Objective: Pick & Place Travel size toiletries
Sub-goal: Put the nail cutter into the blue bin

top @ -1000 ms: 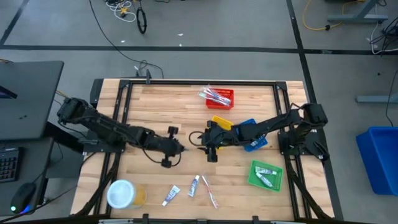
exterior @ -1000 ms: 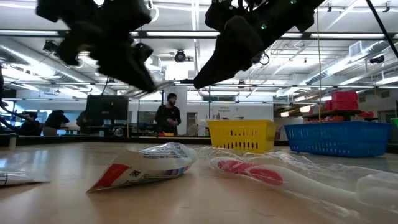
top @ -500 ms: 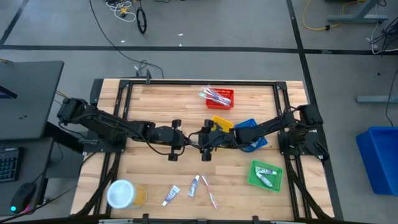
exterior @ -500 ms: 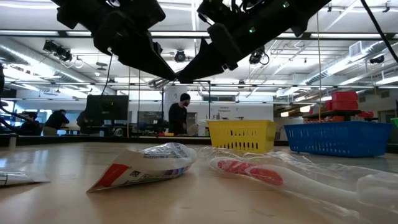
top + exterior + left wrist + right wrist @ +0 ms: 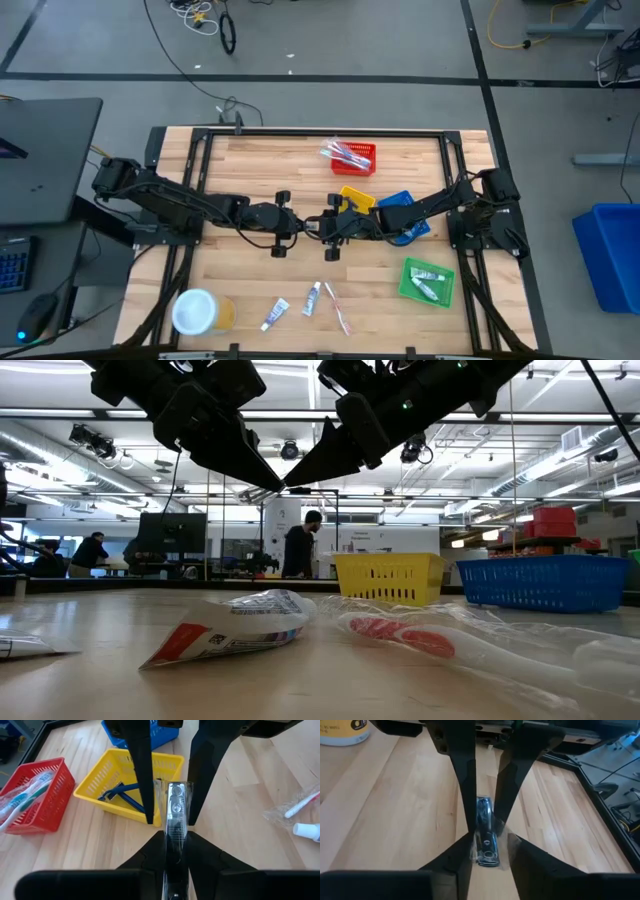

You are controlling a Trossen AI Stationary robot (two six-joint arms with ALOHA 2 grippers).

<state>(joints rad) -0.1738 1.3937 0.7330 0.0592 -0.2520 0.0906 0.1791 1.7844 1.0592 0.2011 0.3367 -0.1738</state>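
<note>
Clear wrapping glints around the small nail clipper packet (image 5: 175, 812) that hangs in mid-air between my two arms, above the middle of the wooden worktop (image 5: 250, 170). My left gripper (image 5: 303, 225) has its jaws clenched on one end of the packet, and my right gripper (image 5: 318, 226) is still closing its jaws around the other end, so only the left one grasps the item for now. In the low view the two sets of fingers meet well above the board.

Just beside my right arm sits the yellow tray (image 5: 125, 785) with a blue-handled razor (image 5: 120, 792) inside, the blue tray (image 5: 405, 215) touching it, and the red tray (image 5: 352, 155) farther back with wrapped toothbrushes (image 5: 22, 795). The green tray (image 5: 428, 281) near the front right corner carries small white tubes (image 5: 428, 280). On the front of the worktop lie two more tubes (image 5: 276, 313) and a wrapped toothbrush (image 5: 337, 308), loose. The yellow tub (image 5: 198, 312) stands at the front left corner.
</note>
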